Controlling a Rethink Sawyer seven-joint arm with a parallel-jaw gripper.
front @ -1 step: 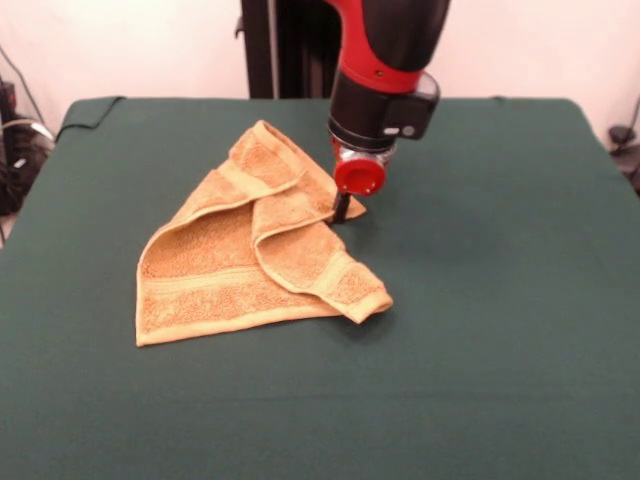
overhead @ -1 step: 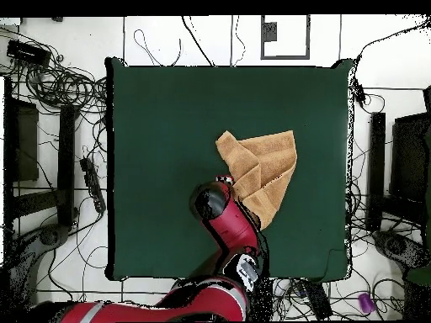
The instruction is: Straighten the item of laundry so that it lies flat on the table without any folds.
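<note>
- Because the towel [front @ -1 step: 255, 255] is folded over on itself, it reads as a rough triangle, not a square: in the front view a broad flap crosses from the upper centre down to a doubled corner at the lower right of the cloth, while the bottom layer spreads out to the lower left.
- It lies on the green tabletop [front @ -1 step: 500, 350] a little left of centre in the front view; in the overhead view it sits right of centre, with bare cloth all round it.
- The gripper [front @ -1 step: 341, 207] comes down from the top of the frame onto the towel's upper right edge, probably to catch the folded flap where it is thickest and easiest to lift.
- Only one dark tip shows below the red wrist disc, touching or nearly touching the cloth; whether the jaws stand apart or are closed on the fabric I cannot tell.
- In the overhead view the arm [overhead @ -1 step: 223, 223] covers the contact point.
- No bin, basket or other container shows on the tabletop, so nothing is held in one.
- The folds remain, so the straightening looks unfinished.
</note>
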